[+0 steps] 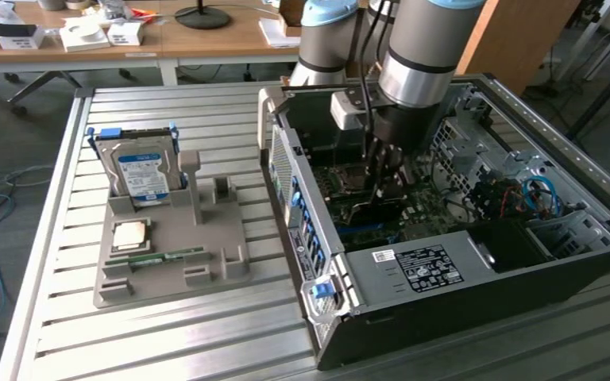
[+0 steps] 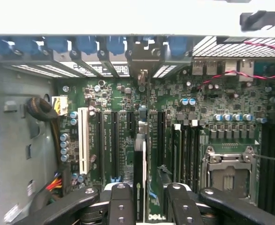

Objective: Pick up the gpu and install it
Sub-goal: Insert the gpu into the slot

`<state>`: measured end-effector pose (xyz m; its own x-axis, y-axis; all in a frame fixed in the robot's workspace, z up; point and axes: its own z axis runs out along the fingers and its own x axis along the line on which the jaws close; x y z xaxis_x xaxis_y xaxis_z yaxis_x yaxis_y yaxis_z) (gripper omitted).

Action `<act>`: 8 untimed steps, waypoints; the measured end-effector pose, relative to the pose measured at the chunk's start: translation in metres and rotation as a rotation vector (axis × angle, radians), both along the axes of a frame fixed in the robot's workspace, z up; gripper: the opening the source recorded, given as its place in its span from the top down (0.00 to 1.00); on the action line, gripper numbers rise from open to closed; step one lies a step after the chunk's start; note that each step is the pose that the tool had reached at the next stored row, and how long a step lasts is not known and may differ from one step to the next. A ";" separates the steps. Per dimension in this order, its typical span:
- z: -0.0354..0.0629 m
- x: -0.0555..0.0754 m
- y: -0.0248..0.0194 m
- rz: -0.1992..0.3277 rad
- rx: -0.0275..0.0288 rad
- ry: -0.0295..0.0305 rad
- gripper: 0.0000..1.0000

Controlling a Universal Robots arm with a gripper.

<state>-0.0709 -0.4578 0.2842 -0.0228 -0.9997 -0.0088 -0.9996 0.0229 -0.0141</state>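
Black gripper [image 2: 144, 206] is down inside the open computer case [image 1: 411, 270], part open around the thin gpu [image 2: 140, 161], edge-on in its green motherboard [image 2: 221, 101] slot.

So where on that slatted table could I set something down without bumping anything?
Bare slats run along the near edge of the slatted table, in front of the grey parts holder, and behind it past the hard drive. The strip between holder and computer case is narrow. Inside the case it is crowded: the gripper hangs over the motherboard.
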 end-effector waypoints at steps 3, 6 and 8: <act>0.0080 0.000 0.0000 0.000 -0.0001 -0.0002 0.66; 0.0168 0.000 0.0000 0.000 0.0000 -0.0003 0.66; 0.0214 0.000 0.0000 0.000 0.0000 -0.0003 0.66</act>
